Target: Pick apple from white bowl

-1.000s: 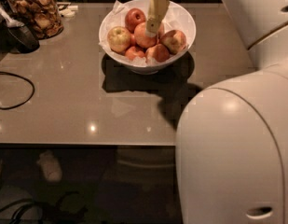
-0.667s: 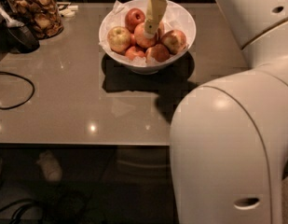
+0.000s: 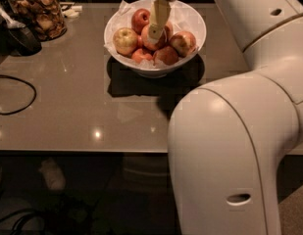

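In the middle of the white bowl (image 3: pixel 156 70), the apple (image 3: pixel 160 43) sits among the other fruit, reddish-orange and partly covered from above. The gripper (image 3: pixel 154 33) comes down onto it from the top edge of the view: a pale tan, slanted piece reaches from a round white wrist to the apple's upper left side and appears to touch it. Whether the gripper is spread or clamped on the apple cannot be told, since only that one tan piece shows.

Around the apple lie several more. A yellow-green apple (image 3: pixel 125 40) is to its left against the bowl's wall, and a smaller dark red apple (image 3: pixel 140 18) is behind it. Another red one (image 3: pixel 183 42) with a yellowish patch is on its right. Two reddish ones (image 3: pixel 166 56) are at the front, touching it. Crinkled white paper (image 3: pixel 183 18) lines the bowl and stands up along the back rim.

The bowl rests near the far edge of a glossy grey-brown table (image 3: pixel 72 106) and casts a dark shadow toward the camera. At the far left corner stands a glass jar (image 3: pixel 40 13) filled with brown dried pieces, well apart from the bowl. Just beside the jar, a dark ladle-like utensil (image 3: pixel 21 35) lies at the left edge. A black cable (image 3: pixel 16 109) loops across the table's left side. The robot's white arm (image 3: pixel 229 146) fills the right foreground, bending up and back toward the bowl.
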Controlling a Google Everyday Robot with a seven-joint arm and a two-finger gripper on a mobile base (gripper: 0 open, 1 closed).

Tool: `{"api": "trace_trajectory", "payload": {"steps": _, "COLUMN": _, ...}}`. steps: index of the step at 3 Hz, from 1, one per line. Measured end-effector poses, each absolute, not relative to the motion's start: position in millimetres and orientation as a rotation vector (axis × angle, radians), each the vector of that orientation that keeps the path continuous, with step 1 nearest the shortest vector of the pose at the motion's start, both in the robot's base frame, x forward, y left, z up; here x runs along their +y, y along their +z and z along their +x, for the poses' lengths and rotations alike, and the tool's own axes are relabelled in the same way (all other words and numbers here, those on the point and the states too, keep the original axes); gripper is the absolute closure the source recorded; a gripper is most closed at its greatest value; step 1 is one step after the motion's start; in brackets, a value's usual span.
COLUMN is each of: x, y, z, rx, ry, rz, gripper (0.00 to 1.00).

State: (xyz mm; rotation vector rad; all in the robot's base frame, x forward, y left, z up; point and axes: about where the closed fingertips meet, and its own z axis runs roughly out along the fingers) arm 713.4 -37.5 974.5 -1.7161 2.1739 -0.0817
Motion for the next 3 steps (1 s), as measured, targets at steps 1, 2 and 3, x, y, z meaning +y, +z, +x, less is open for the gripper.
{"api": "trace_trajectory", "payload": {"steps": 1, "x": -33.5, "y": 963.5, "z": 715.1, "rx": 2.185, "ry": -0.063, "rz": -1.731, "gripper": 0.11}}
{"api": "trace_trajectory", "payload": {"steps": 2, "x": -31.2, "y": 955.3, "z": 715.6, "rx": 2.196, "ry": -0.049, "rz": -1.742, "gripper": 0.11}}
{"api": "trace_trajectory", "payload": {"steps": 3, "x": -31.4, "y": 947.1, "z": 715.6, "rx": 2.211, "ry": -0.036, "rz": -1.751, "gripper": 0.12}}
